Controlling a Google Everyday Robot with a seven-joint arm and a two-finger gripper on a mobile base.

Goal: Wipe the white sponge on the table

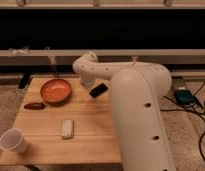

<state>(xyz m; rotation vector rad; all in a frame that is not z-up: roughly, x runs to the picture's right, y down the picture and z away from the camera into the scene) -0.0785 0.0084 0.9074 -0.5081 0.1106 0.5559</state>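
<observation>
While the white sponge (pixel 67 128) lies near the table's (pixel 93 132) front edge, the gripper (pixel 98 90) hangs toward its far edge; claw state unclear.

Open wood mid-frame, clutter at left
Your gripper (pixel 98 90) hangs just right of the bowl (pixel 56 90), upper middle; the table (pixel 93 137) lies open below it, sponge (pixel 67 128) centre-left, cup (pixel 12 141) lower left, arm (pixel 138 105) walling off the right.

Speckled floor (pixel 6 102), dark wall (pixel 96 30) (pale rail (pixel 188 54) across), warm light.
</observation>
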